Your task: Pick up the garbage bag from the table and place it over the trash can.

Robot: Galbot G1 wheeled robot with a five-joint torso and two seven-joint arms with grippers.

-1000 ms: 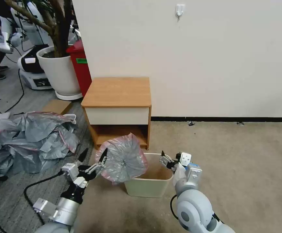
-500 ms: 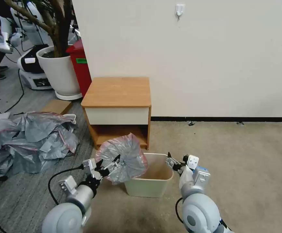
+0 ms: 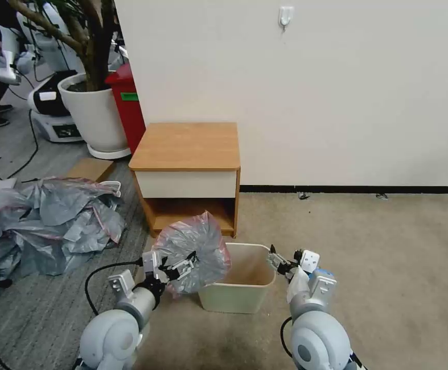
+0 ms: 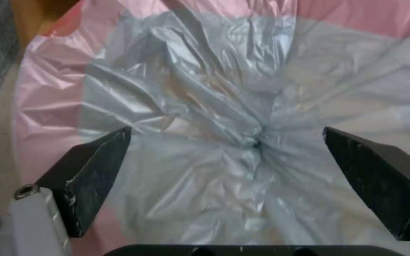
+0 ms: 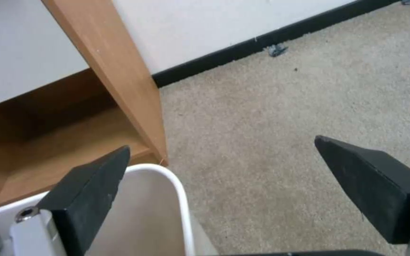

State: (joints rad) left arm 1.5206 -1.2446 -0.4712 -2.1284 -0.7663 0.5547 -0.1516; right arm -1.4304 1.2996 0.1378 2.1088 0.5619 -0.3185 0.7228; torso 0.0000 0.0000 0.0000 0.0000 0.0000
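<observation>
The garbage bag [image 3: 195, 251], grey with a pink rim band, stands puffed up over the left rim of the cream trash can [image 3: 244, 297] on the carpet in front of the table [image 3: 185, 146]. My left gripper [image 3: 181, 267] is open right at the bag's near side. In the left wrist view the bag's gathered bottom [image 4: 257, 142] lies just beyond the gripper [image 4: 229, 153], between its spread fingers [image 4: 96, 170]. My right gripper [image 3: 278, 261] is open above the can's far right corner. The right wrist view shows that gripper [image 5: 221, 156] over the can's rim [image 5: 179, 192] with nothing in it.
A heap of grey plastic bags [image 3: 43, 221] lies on the floor to the left. A white plant pot [image 3: 97, 115] and a red bin [image 3: 128, 105] stand behind it. A black cable [image 3: 97, 275] runs beside my left arm. Open carpet [image 3: 378, 257] lies to the right.
My left arm has swung in and the gripper has moved right, up against the bag. The right gripper has shifted slightly right and nearer. The bag has sagged a little toward the left gripper.
</observation>
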